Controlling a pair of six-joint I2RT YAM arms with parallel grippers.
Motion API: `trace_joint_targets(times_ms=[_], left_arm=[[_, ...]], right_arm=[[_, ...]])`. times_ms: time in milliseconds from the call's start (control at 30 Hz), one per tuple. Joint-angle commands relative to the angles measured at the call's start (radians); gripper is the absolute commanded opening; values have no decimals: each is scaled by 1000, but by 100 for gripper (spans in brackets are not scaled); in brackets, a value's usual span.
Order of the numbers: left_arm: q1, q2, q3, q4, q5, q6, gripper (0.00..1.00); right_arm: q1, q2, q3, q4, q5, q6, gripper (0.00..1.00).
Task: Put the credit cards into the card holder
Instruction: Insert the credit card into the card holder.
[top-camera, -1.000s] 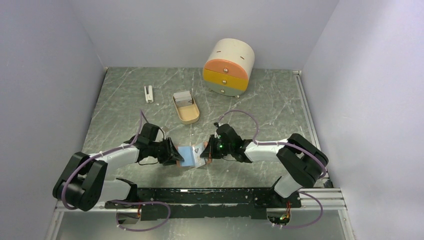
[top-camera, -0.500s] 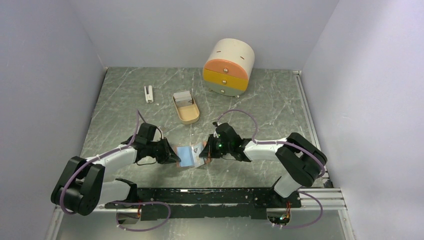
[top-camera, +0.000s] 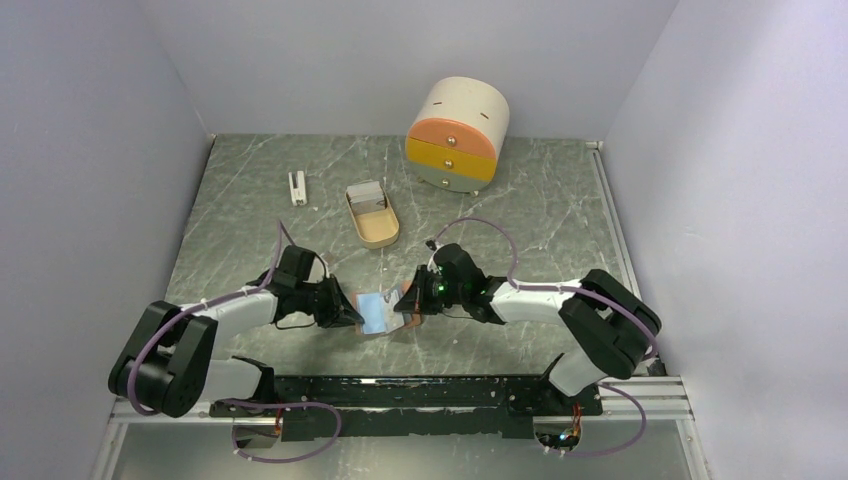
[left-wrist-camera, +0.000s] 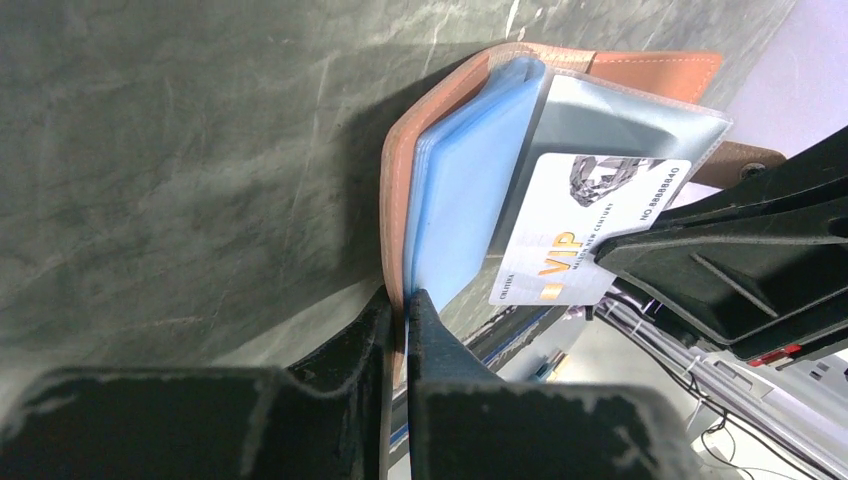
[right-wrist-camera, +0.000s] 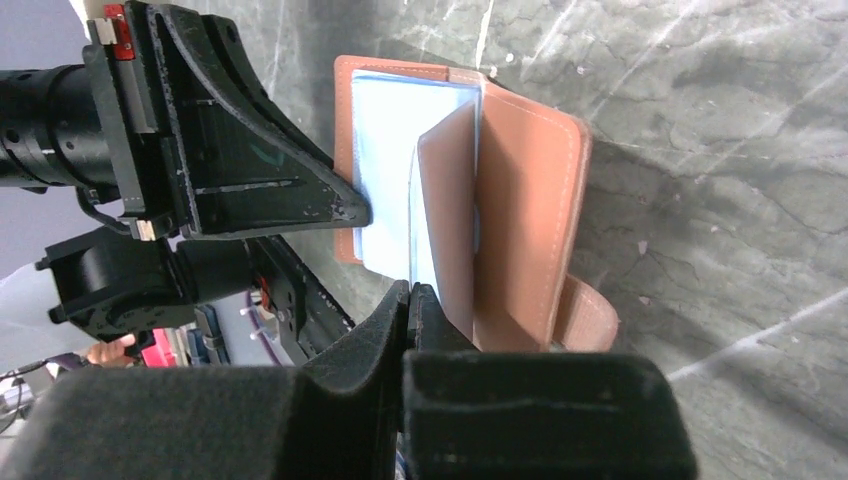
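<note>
- Two grippers closed: left gripper pinches an edge of the open salmon card holder; right gripper, facing it, clamps a credit card.
- Only the left wrist view shows the card's white "VIP" face, against a clear pocket.

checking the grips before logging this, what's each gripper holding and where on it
The left gripper pinches the card holder by the edge of its cover. The right gripper grips the white VIP card by its exposed end.
</note>
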Motion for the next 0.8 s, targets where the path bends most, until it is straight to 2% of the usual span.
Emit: trace_joint_targets(times_ms=[0, 400, 767], left_arm=[[9, 34, -15, 66, 34, -14, 9], [9, 60, -3, -18, -49, 49, 9], [9, 47, -20, 3, -25, 42, 10]], right_arm=[[2, 40, -3, 71, -16, 23, 0], [-42, 81, -58, 157, 23, 27, 0], [-77, 110, -50, 168, 17, 1, 0]])
